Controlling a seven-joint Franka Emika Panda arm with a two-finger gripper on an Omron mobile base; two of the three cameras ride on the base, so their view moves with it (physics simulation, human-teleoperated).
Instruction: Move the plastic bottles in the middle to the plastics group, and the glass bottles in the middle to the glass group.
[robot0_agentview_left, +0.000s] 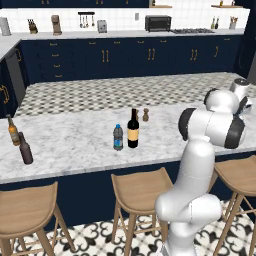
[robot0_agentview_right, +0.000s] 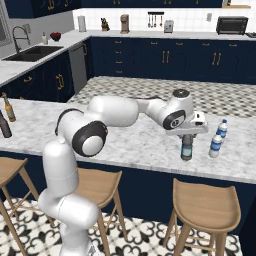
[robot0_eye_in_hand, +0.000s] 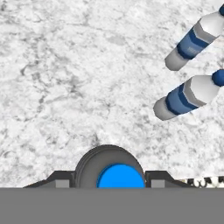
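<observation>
Arm stretched out to the right over the marble counter (robot0_agentview_right: 135, 145), hand pointing straight down, gripper (robot0_agentview_right: 186, 140) clamped on a grey water bottle (robot0_agentview_right: 186, 148) standing just beside two whitish water bottles (robot0_agentview_right: 215, 145).

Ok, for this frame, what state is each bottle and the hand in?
Hand: shut on a grey-tinted water bottle.
Grey-tinted water bottle in the hand: upright, capped, beside the whitish pair; whether it touches the counter I cannot tell.
Whitish water bottles: upright, capped.
Second grey-tinted water bottle: upright, mid-counter.
Wine bottle: upright, beside it.
Amber bottle: upright.
Dark brown bottle: upright.
</observation>
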